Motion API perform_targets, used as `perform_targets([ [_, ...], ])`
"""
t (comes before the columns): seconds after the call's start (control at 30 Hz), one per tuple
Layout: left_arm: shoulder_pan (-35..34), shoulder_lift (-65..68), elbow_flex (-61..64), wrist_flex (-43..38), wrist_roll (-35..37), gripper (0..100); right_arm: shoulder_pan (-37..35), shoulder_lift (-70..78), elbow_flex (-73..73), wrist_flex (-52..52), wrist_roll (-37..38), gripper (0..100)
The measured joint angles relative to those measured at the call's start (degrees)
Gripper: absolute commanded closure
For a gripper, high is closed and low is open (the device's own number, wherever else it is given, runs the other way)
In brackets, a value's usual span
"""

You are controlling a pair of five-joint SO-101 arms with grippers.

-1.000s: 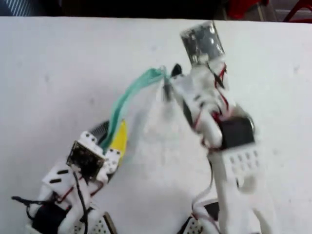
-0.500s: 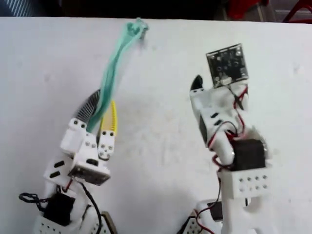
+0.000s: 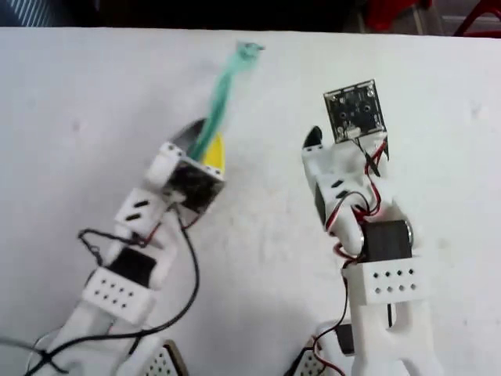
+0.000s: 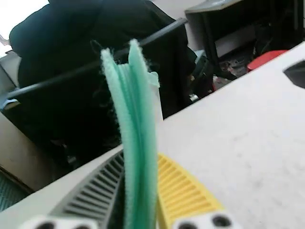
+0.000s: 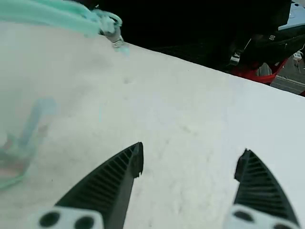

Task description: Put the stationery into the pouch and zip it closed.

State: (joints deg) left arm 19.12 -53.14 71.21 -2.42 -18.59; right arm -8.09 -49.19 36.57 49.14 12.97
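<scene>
Pouch [image 3: 223, 102], green and seen edge-on, is pinched at its near end in my left gripper [image 3: 205, 150]. From there it runs out over the table [image 3: 438, 117] toward the far edge, where its zipper pull [image 3: 252, 49] sits at the tip (I cannot tell whether the fabric touches the table along the way).

In my left wrist view the pouch [image 4: 136, 143] stands up between my 2 fingers. The grey finger [image 4: 95, 195] is on one side and the yellow finger [image 4: 183, 191] on the other, both pressed against it.

My right gripper [image 5: 188, 167] holds nothing. Its 2 black fingers are spread wide above bare table, well apart from the pouch [image 5: 57, 16], whose far end and zipper pull [image 5: 114, 37] lie beyond them near the table's far edge.
</scene>
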Motion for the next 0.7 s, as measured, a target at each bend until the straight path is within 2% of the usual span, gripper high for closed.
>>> perform_targets([
  [0.13,2.8,8.1,-1.6,-5.3,-2.7,98,1.1,0.0,0.0,-0.1,-0.1,70.0],
  [0.3,7.6,14.6,-3.2,-7.3,-5.9,97,5.0,0.0,0.0,-0.1,-1.4,70.0],
  [0.43,11.0,16.1,-3.2,-6.9,-6.0,88,7.3,0.0,0.7,-0.1,-1.6,70.0],
  [0.5,12.1,16.1,-3.3,-4.2,-5.8,84,8.4,0.0,1.1,-0.1,-1.6,70.0],
  [0.6,12.0,17.4,-4.7,2.4,-1.7,79,8.9,0.0,1.4,-0.1,-1.6,70.1],
  [0.7,12.1,17.6,-9.1,13.5,2.5,77,9.0,0.0,1.8,-0.1,-1.6,70.1],
])
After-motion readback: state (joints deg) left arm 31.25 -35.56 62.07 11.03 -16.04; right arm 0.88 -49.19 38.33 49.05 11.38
